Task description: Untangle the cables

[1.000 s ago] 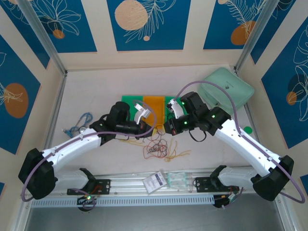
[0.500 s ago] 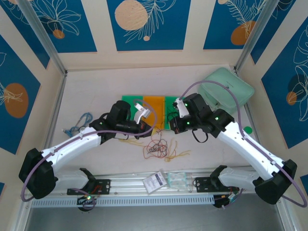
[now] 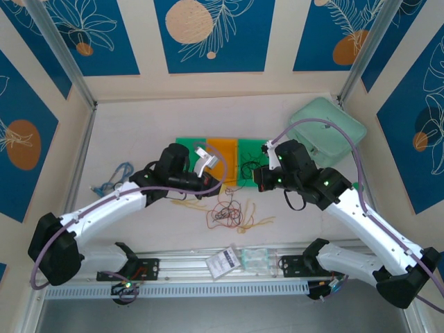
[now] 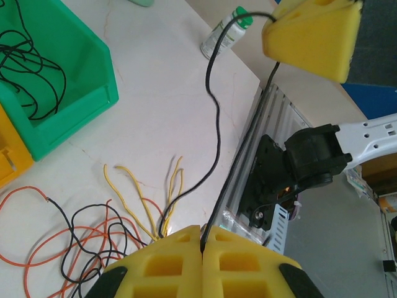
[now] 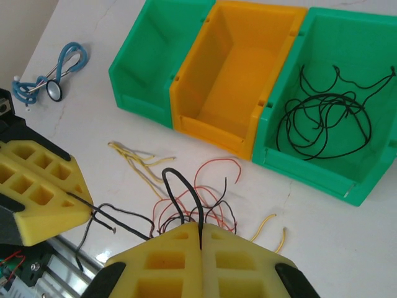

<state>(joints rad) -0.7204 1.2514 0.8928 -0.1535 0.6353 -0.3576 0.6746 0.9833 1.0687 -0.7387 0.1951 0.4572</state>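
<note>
Pinching one black cable from both ends: the left gripper is fully closed, with the strand caught in the seam between its two yellow foam fingers, and from there it runs across to a foam finger of the right gripper. That one is also clamped tight, and a black loop stands up out of its seam. The other loose cables sit in one heap on the white table, just in front of the bins and between the two grippers. The heap is red loops tangled with black strands, too knotted to count. A small bunch of yellow pieces fans out on the heap's left side, and another bunch of yellow pieces lies against its right. Behind the heap are three bins touching in a row: one green bin on the left, one orange bin in the middle and a second green bin on the right. The right one holds a tangle of black wires, number unclear. Further out there is one blue cord with a metal disc at the far left. One white bottle with a green cap lies near the table edge, and one pale green tub sits in the far right corner.
</note>
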